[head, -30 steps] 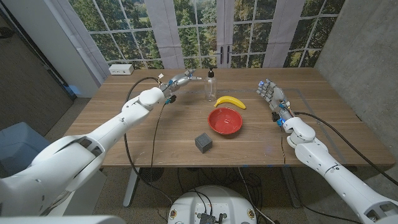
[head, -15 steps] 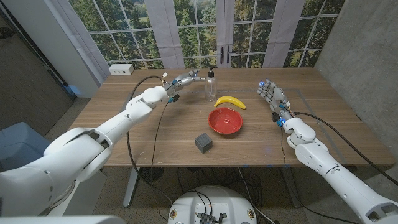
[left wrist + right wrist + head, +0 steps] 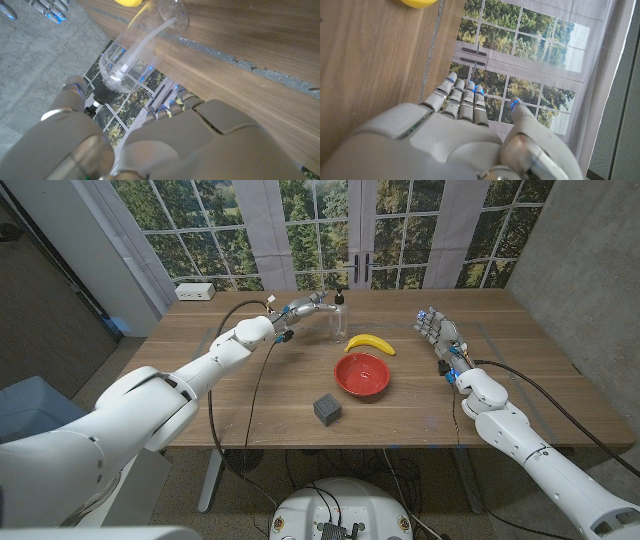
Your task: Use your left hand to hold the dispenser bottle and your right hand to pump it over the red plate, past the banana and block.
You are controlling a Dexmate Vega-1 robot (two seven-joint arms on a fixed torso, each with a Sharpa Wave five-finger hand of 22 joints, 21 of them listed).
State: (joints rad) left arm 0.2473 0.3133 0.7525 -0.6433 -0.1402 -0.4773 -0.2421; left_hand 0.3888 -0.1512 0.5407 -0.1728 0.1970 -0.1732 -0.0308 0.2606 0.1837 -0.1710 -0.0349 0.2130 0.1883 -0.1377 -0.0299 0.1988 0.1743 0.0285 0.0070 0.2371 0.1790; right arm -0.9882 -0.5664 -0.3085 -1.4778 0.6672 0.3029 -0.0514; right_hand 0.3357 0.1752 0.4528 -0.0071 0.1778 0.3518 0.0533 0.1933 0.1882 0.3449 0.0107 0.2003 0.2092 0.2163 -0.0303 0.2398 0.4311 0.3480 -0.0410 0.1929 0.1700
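Head view: left hand (image 3: 305,307) reaching in beside the clear dispenser bottle (image 3: 340,319), fingers apart and near it, apparently not yet closed around it. Bottle upright at the far middle of the table (image 3: 200,370), just behind the banana (image 3: 370,343), with the red plate (image 3: 363,373) nearer the robot and the grey block (image 3: 327,409) nearer again. Right hand (image 3: 436,332) waiting off to the right side, well apart from the bottle, fingers extended close together, holding nothing.

Left wrist view: bottle (image 3: 142,47) just ahead of the left hand's fingers (image 3: 172,102), dip tube showing through the clear wall; contact not certain.

Best done by wrapping the body low and from the side, leaving the pump head free for the right hand. Firm closure before any lift, since a light, clear bottle probably tips easily. Then a carry high enough to pass over the banana toward the plate, spout kept facing the plate.
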